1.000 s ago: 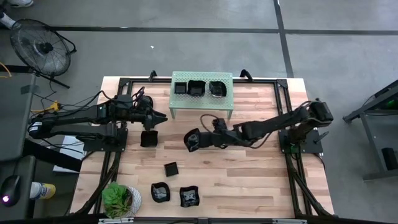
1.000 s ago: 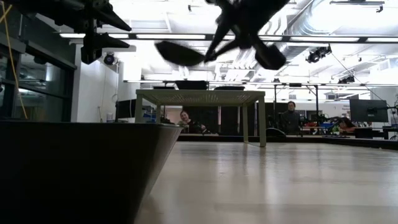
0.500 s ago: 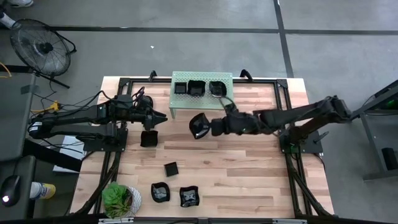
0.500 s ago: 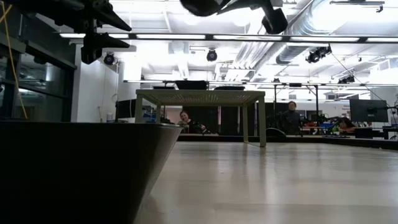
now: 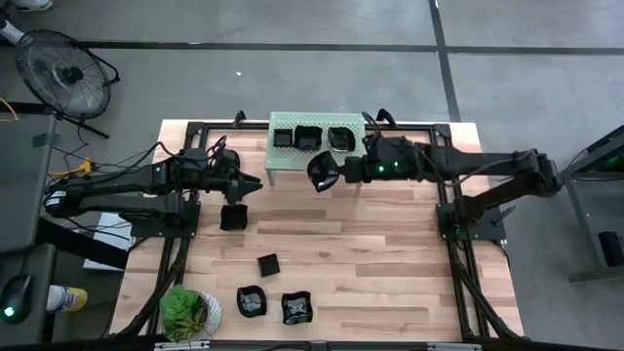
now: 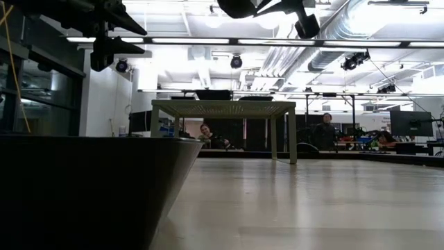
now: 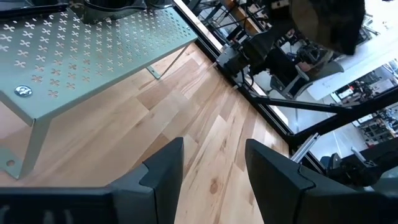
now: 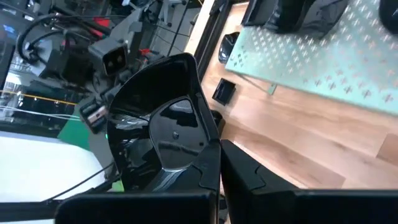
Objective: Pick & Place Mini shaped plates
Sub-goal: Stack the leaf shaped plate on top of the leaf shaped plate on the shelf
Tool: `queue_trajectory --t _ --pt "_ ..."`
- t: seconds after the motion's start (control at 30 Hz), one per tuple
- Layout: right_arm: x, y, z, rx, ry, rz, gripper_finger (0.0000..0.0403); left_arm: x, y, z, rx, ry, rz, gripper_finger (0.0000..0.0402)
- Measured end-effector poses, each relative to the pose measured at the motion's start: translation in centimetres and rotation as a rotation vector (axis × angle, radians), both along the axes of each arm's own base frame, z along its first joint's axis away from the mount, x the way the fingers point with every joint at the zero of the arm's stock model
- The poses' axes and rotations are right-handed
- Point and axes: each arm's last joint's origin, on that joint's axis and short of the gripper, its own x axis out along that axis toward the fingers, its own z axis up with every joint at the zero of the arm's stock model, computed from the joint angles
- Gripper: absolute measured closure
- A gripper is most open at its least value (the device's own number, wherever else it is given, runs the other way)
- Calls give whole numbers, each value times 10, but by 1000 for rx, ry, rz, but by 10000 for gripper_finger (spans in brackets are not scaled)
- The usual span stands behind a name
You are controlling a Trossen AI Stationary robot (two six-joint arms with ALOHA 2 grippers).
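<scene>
- The right claw [image 5: 336, 173] hangs above the surface [image 5: 390, 253], just in front of the pale green shelf [image 5: 317, 146], clamped on the rim of a glossy black plate [image 5: 322, 172].
- In the right wrist view that held plate [image 8: 165, 134] fills the space before the fingers [image 8: 249, 171], tilted on edge with its hollow side showing.
- Three more black plates [image 5: 310, 137] sit in a row on top of the shelf.
- The left claw [image 5: 255, 183] waits over the left part of the surface, fingers [image 7: 163, 168] apart and holding nothing.
- A square plate [image 5: 233, 216] lies just below the left claw.
- A smaller square one [image 5: 268, 263] lies near the middle of the surface.
- Two others [image 5: 251, 300] sit at the front edge; their exact shapes are hard to tell.
- A small green plant [image 5: 183, 310] stands at the front left corner.
</scene>
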Motion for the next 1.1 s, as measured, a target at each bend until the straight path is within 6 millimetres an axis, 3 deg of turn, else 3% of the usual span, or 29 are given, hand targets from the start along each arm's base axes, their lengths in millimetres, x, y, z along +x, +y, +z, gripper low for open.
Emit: queue_trajectory --t 0.3,0.57,0.93,1.1 --pt "-6 -34 19 -40 -17 34 403 0 0 0 -14 -2 16 232" --pt "-23 -69 38 -79 37 33 403 0 0 0 -16 -2 22 232" --pt "-49 -112 28 -56 145 -16 403 0 1 0 -30 -7 61 232" --pt "-50 -129 20 -41 175 -23 403 0 2 0 -31 -7 78 232"
